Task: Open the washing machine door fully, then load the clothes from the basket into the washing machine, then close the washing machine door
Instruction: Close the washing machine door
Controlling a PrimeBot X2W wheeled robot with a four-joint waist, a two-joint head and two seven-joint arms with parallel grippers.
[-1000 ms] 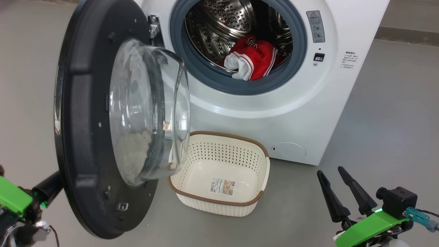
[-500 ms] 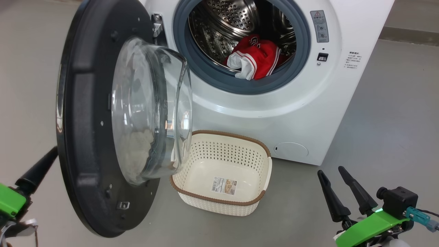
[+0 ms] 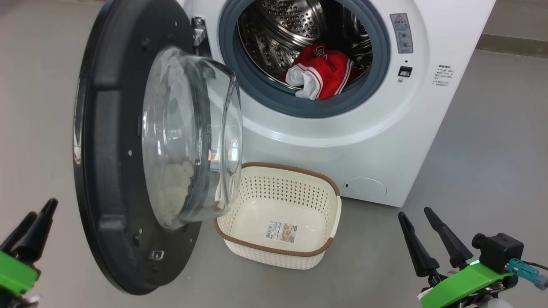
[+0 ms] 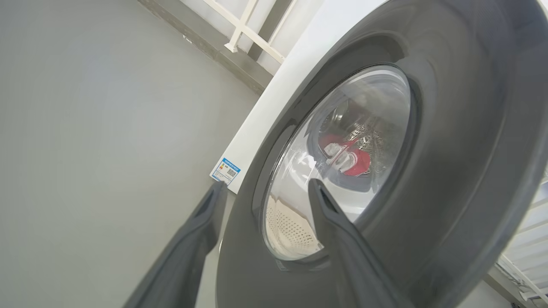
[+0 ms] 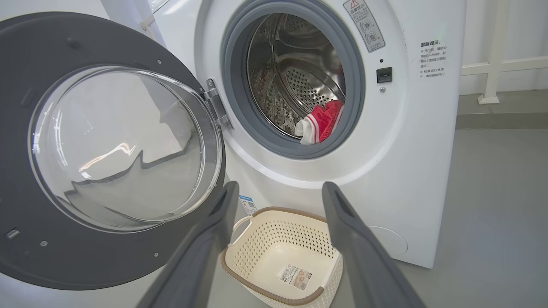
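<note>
right of left tool (image 3: 41, 208): washing machine door (image 3: 107, 171), near, not touching.

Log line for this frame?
washing machine door: open | clothes: in drum | basket: empty | left gripper: open, off door | right gripper: open | next: close door

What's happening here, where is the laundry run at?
The clothes lie inside the washing machine, and the basket in front of it is empty. The washing machine door stands wide open, not yet closed. The left gripper hovers off the door's outer side, jaws open, holding nothing. The right gripper hangs low to the right, jaws open too.
</note>
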